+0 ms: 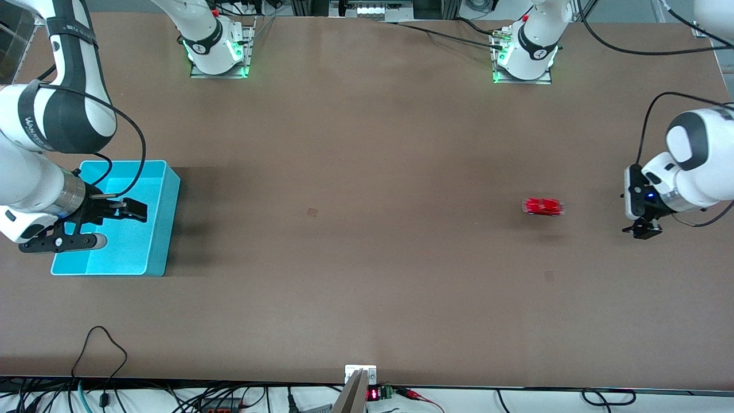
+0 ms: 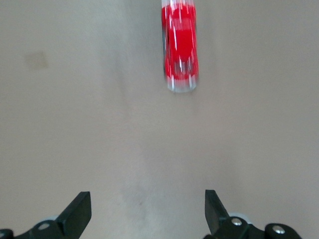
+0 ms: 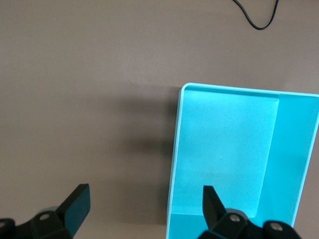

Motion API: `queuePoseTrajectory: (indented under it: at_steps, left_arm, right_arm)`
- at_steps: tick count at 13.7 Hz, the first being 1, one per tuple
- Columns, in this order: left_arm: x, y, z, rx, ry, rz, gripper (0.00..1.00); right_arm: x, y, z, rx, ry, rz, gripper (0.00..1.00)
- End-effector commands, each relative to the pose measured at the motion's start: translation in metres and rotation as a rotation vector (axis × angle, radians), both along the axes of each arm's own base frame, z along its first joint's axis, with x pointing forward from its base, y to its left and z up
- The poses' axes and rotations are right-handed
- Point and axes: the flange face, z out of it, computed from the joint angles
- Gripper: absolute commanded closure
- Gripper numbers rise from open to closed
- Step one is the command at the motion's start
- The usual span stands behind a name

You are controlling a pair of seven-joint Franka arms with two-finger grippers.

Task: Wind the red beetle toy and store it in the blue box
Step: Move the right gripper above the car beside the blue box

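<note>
The big brown table (image 1: 367, 241) fills the view. Two robot arms stand at its top edge.

The blue box (image 1: 160, 229) sits at the right arm's end of the table. It has tall thin walls and nothing is inside it.

The right gripper (image 1: 112, 226) hangs over the blue box. Its two fingers are spread wide apart and they hold nothing. This arm waits.

The left gripper (image 1: 642, 229) is well above the table at the left arm's end. In the left wrist view its fingers (image 2: 79, 214) are wide apart too, and nothing is between them.

The red beetle toy (image 1: 543, 206) is the smallest thing here. It is on the bare table, near the left gripper but not touching it, and well apart from the blue box. It looks smeared in both views, so I think it is rolling by itself, toward the right arm's end.

So the winding part looks done and the toy is let go. The storing part is not done yet.

Next, a gripper must catch the little car, shut softly on its round sides, lift it, and drop it in the blue box. The car is tiny and slippery, so the aim must be good.
</note>
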Motion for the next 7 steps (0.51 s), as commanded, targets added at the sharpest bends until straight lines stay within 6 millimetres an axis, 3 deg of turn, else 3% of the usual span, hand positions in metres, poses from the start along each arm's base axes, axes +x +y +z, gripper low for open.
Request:
queuePoseTrajectory:
  at_steps: [1, 4, 7]
  left_arm:
    - [0.004, -0.001, 0.018, -0.023, 0.014, 0.072, 0.0]
    - [0.009, -0.027, 0.034, -0.006, -0.007, 0.209, 0.0]
    - [0.018, -0.057, 0.051, 0.006, -0.034, 0.412, 0.0]
  right_arm:
    - [-0.002, 0.001, 0.0, 0.014, -0.007, -0.011, 0.0]
    - [-0.005, 0.0, -0.008, 0.014, 0.008, -0.013, 0.0]
    - [-0.011, -0.021, -0.016, 0.016, 0.029, -0.039, 0.0]
